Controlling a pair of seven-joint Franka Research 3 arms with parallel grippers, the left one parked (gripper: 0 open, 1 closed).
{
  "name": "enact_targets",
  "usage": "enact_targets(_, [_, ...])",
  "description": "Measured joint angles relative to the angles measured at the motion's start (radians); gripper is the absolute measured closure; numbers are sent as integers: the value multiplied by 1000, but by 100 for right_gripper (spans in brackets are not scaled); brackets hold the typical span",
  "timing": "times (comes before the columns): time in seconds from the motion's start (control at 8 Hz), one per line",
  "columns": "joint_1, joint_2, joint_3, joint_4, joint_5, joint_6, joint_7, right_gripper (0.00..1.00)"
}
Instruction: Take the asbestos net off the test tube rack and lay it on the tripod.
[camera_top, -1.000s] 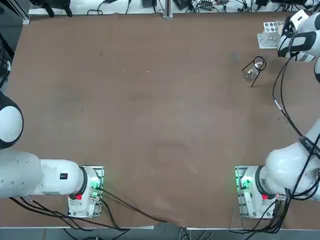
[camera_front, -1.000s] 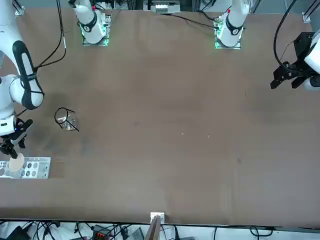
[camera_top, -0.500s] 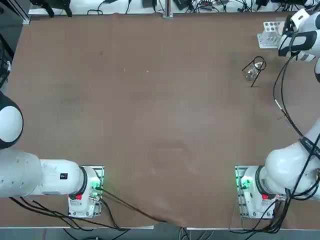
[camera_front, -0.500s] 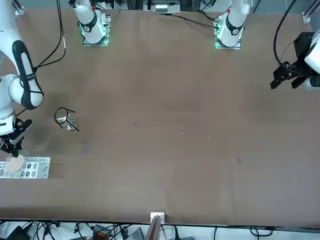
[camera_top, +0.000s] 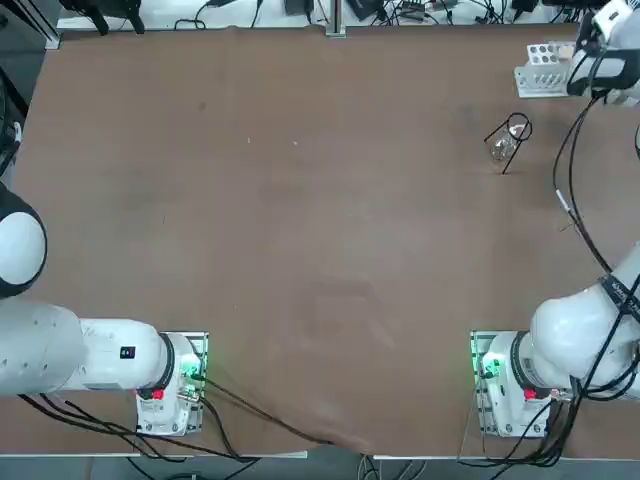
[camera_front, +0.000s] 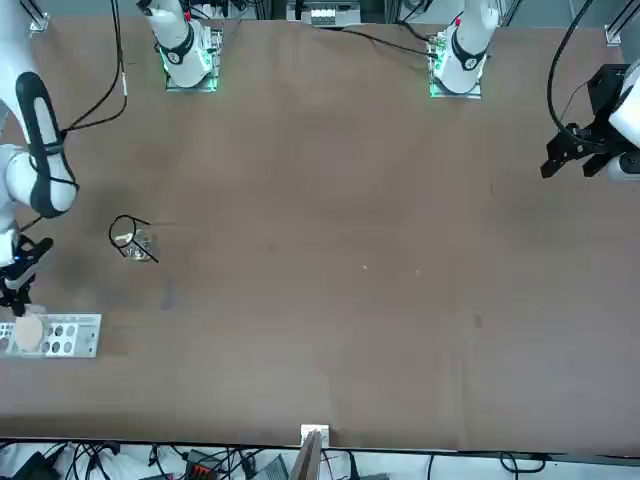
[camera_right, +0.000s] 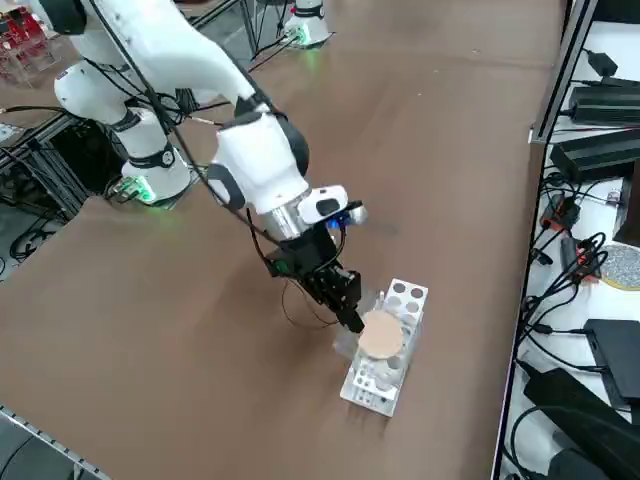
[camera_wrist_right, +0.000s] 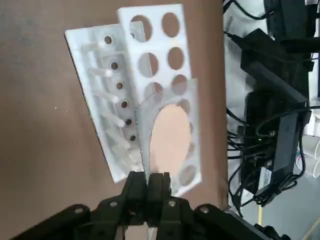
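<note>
Brown table (camera_front: 330, 250); right gripper (camera_wrist_right: 153, 184) jaws pinch asbestos net (camera_wrist_right: 168, 131) above test tube rack (camera_wrist_right: 120, 80).

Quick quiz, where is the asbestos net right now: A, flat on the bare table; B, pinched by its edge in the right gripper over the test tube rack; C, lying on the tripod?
B: the right gripper is shut on the edge of the asbestos net, tilted above the test tube rack; the tripod carries nothing.

The right hand (camera_right: 350, 308) grips the asbestos net (camera_right: 379, 334) just above the test tube rack (camera_right: 387, 347).
</note>
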Motion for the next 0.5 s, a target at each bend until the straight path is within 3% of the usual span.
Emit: enact_targets(0.5, [8,-125,0,96,2,-314,101,98])
